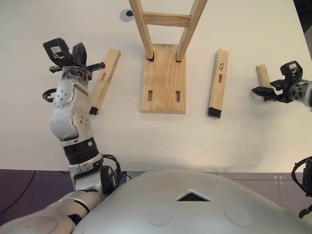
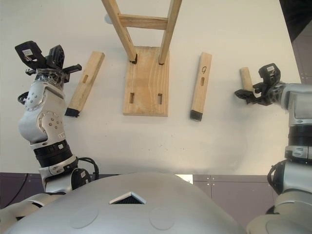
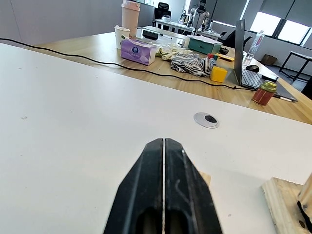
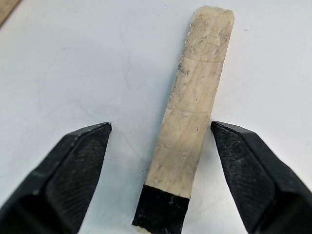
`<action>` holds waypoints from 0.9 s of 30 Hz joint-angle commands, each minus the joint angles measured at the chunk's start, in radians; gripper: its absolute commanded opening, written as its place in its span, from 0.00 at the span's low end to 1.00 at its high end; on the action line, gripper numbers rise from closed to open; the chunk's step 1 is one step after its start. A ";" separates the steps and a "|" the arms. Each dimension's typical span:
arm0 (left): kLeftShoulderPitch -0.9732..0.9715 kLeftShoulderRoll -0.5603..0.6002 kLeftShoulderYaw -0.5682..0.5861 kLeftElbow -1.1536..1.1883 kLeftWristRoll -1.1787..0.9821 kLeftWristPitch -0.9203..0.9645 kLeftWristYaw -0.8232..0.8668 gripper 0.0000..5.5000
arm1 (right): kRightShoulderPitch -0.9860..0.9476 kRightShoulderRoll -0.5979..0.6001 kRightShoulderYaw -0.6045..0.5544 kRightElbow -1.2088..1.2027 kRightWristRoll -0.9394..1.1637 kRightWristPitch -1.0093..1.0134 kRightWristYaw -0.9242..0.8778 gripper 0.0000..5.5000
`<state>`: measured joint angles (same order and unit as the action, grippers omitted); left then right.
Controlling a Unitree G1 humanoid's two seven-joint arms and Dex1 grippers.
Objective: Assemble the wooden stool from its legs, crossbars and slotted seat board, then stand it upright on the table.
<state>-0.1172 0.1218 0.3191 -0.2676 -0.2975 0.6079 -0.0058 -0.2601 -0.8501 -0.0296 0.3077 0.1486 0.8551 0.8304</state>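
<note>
The slotted seat board (image 1: 163, 78) lies flat at the table's middle. Two legs (image 1: 141, 29) joined by a crossbar (image 1: 165, 19) stand in its far slots; the two near slots are bare. A loose leg (image 1: 105, 80) lies to its left, another (image 1: 218, 83) to its right. At the far right lies a short crossbar (image 4: 195, 97) with a black end. My right gripper (image 4: 161, 170) is open, one finger on each side of that crossbar's near end. My left gripper (image 3: 163, 144) is shut on nothing, beside the left leg's far end.
A round cable grommet (image 1: 127, 14) sits in the table beyond the stool parts. In the left wrist view a black cable (image 3: 97, 61) runs along a wooden desk (image 3: 107, 46) cluttered with cups, a tissue pack and a laptop. Bare white tabletop (image 1: 195, 136) lies before the parts.
</note>
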 commanded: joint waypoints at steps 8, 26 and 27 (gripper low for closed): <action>-0.076 0.022 -0.031 0.010 -0.001 -0.009 -0.018 0.00 | 0.136 0.011 -0.012 0.117 0.018 0.013 -0.004 0.36; -0.260 0.058 -0.083 -0.226 -0.393 0.001 -0.210 0.24 | -0.173 0.369 -0.157 -0.360 0.118 -0.273 -0.384 0.23; -0.295 0.062 -0.096 -0.203 -0.406 0.011 -0.221 0.28 | -0.185 0.411 -0.168 -0.433 0.141 -0.288 -0.416 0.23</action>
<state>-0.3623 0.1648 0.2414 -0.5069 -0.6850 0.5943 -0.2089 -0.4365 -0.4865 -0.1710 -0.0338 0.2603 0.5809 0.4622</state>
